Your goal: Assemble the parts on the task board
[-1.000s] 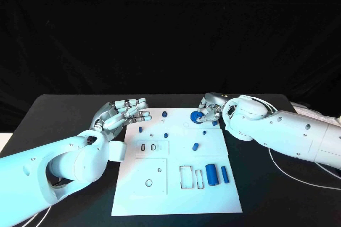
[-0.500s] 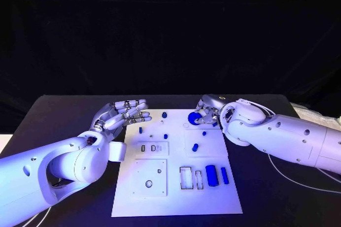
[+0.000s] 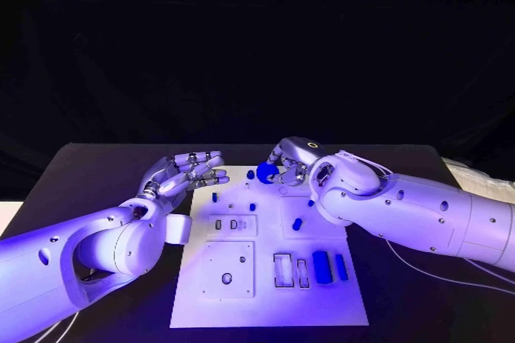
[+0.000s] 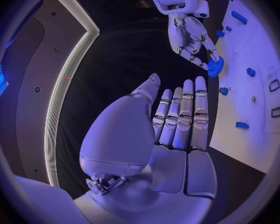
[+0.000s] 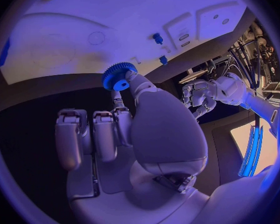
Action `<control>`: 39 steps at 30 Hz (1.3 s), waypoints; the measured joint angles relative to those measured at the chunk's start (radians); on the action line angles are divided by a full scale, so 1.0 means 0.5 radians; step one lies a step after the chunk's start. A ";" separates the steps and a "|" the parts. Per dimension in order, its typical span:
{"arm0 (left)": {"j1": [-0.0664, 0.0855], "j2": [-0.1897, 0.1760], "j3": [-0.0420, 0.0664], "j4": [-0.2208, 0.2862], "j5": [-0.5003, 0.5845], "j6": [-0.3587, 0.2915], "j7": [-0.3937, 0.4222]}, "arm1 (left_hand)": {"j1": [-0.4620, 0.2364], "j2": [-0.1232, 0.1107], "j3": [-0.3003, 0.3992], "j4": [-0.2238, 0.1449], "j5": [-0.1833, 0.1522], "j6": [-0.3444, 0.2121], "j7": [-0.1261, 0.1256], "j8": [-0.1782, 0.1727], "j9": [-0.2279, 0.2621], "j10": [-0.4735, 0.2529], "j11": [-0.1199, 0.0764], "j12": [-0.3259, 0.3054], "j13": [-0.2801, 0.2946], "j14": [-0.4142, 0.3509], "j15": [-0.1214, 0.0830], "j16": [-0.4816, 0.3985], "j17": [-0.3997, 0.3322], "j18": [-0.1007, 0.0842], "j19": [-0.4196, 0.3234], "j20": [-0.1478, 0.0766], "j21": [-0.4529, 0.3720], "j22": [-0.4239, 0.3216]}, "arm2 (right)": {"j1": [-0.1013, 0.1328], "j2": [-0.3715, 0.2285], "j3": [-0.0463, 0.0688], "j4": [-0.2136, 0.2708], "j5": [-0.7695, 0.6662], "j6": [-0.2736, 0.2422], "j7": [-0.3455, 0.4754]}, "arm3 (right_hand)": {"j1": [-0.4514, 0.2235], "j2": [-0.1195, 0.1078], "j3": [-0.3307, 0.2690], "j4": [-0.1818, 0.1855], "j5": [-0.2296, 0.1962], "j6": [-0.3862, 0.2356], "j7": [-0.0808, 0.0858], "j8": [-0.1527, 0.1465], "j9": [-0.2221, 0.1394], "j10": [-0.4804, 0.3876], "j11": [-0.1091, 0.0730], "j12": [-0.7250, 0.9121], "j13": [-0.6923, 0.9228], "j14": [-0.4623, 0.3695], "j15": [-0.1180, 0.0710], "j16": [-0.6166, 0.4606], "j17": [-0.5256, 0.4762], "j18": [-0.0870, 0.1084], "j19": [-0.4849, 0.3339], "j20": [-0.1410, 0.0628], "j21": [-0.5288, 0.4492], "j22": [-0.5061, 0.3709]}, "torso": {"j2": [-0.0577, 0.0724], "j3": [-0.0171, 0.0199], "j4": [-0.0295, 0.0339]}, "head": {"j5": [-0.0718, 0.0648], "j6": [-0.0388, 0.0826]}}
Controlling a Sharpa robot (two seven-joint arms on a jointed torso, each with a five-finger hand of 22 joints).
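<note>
The white task board [image 3: 322, 298] lies in the middle of the black table. My right hand [image 3: 286, 163] hovers over the board's far edge and pinches a round blue gear [image 3: 266, 172], also the gear [image 5: 118, 76] and the gear [image 4: 215, 66] in the wrist views. My left hand [image 3: 182, 173] floats at the board's far left corner, fingers straight and together, holding nothing; the left hand [image 4: 177, 114] is raised beside the board [image 4: 252, 50]. Small blue pegs [image 3: 253, 206] stand on the board's far half. A blue cylinder [image 3: 320, 260] and a blue bar [image 3: 340, 266] lie at the near right.
Raised white panels with slots [image 3: 230, 225] and holes [image 3: 226, 278] sit on the board's left half. A white cable [image 3: 429, 272] runs over the table on the right. The black table [image 3: 97, 179] extends left of the board.
My right hand has carried the blue gear leftward along the board's far edge and a little higher. The left hand has stayed in place.
</note>
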 measured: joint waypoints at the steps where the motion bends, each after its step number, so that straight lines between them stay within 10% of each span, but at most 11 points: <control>1: 0.000 0.000 0.000 -0.001 0.000 0.000 0.000 | 0.000 0.000 0.000 0.000 0.000 0.000 0.000 0.000 0.000 0.000 0.000 0.000 0.000 0.000 0.000 0.000 0.000 0.000 0.000 0.000 0.000 0.000 | -0.001 0.018 -0.002 -0.008 -0.003 0.000 -0.001 | -0.003 0.003 0.000 0.000 0.000 0.000 0.000 0.000 0.000 0.000 0.000 0.000 0.000 0.000 0.000 0.000 0.000 0.000 0.000 0.000 0.000 0.000 | 0.001 -0.0004 0.001 | 0.001 0.000; 26: 0.000 -0.005 0.000 0.002 0.000 0.001 0.000 | 0.000 0.000 0.000 0.000 0.000 0.000 0.000 0.000 0.000 0.000 0.000 0.000 0.000 0.000 0.000 0.000 -0.001 0.000 0.000 0.000 0.000 0.000 | -0.031 0.246 -0.055 -0.188 -0.028 0.080 0.000 | -0.052 -0.009 0.024 -0.003 -0.060 0.000 0.000 -0.016 0.000 0.000 0.000 -0.043 -0.001 0.000 0.000 0.000 -0.001 0.000 0.000 0.000 -0.001 0.001 | 0.001 0.0008 0.000 | 0.044 -0.013; 39: 0.000 -0.004 0.000 0.002 0.000 0.001 -0.002 | 0.000 0.000 0.000 0.000 0.000 0.000 0.000 0.000 0.000 0.000 0.000 0.000 0.000 0.000 0.000 0.000 -0.001 0.000 0.000 0.000 0.000 0.000 | -0.040 0.263 -0.063 -0.209 -0.031 0.078 0.005 | -0.207 -0.096 -0.056 0.057 -0.280 -0.158 0.031 -0.079 -0.016 -0.062 0.060 -0.242 0.001 0.000 0.030 -0.008 -0.001 0.000 -0.004 0.027 -0.001 0.001 | 0.001 0.0021 -0.002 | 0.048 -0.016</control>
